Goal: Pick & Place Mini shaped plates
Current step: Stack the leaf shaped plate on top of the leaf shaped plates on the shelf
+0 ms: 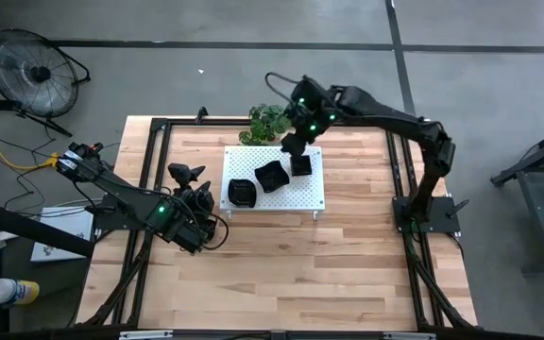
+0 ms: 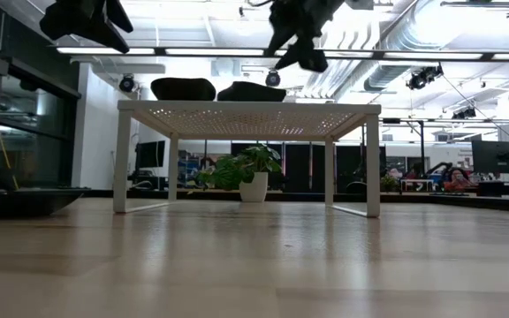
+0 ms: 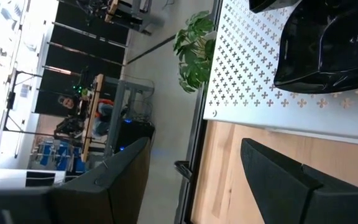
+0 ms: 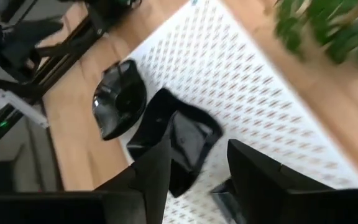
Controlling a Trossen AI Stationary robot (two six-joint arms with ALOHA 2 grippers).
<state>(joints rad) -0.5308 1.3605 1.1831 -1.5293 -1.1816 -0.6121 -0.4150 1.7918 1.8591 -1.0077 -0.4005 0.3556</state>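
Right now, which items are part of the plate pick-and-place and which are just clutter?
Job items:
- round plate on the white perforated board
- square plate on the board
- small plate under the right gripper, jaws open
- plate on the table near the left gripper, open

Not part of it:
- potted plant
- floor fan

white perforated board [image 1: 310, 189] sitting mid-table | potted plant [image 1: 268, 123] standing just behind board | fan [image 1: 34, 68] standing on floor, well apart from board
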